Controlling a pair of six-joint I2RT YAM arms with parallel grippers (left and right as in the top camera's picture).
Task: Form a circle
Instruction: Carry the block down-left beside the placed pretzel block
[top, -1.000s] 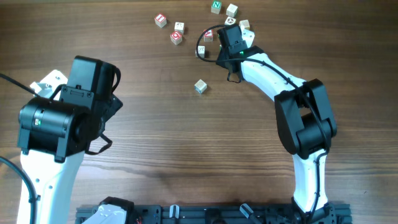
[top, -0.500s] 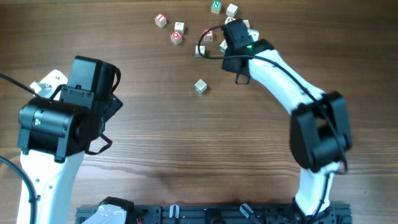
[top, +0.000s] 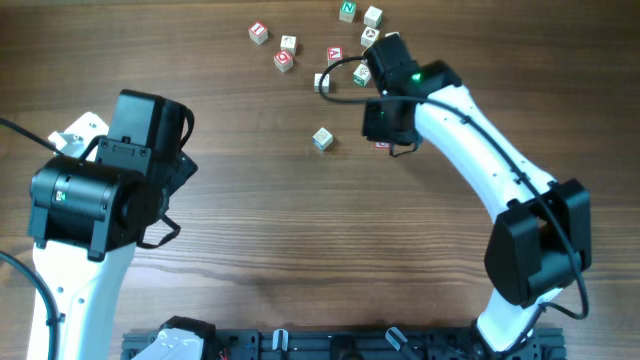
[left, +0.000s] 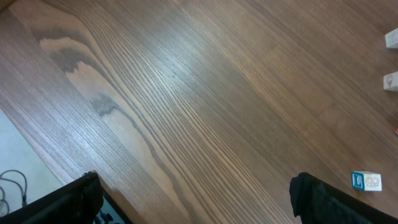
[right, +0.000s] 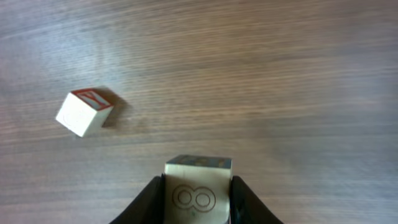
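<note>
- The right gripper (right: 198, 204) is clamped on a pale wooden letter cube, the held cube (right: 199, 183). One dark finger (right: 148, 200) presses each side of it.
- The held cube's facing side bears a mark of two joined rings. The cube hangs clear of the table.
- Ahead and to the left in the right wrist view, a red-topped cube (right: 84, 112) lies tilted on the wooden table (right: 280, 74), apart from the held cube.
- From overhead, the right arm (top: 470, 150) reaches from the near right edge toward the far middle of the table, among the scattered cubes.
- No ring of cubes is laid out. The closest grouping is a cluster of three letter cubes (top: 373, 15) at the far edge, just beyond the right wrist, one of them marked green.
- To its left, other cubes (top: 284, 60) lie loosely spread.
- A lone cube (top: 322, 138) sits nearer the robot, left of the right gripper.
- The left gripper (left: 196, 202) stands wide apart over bare wood, holding nothing.
- The left arm (top: 95, 200) is well apart from the cubes.
</note>
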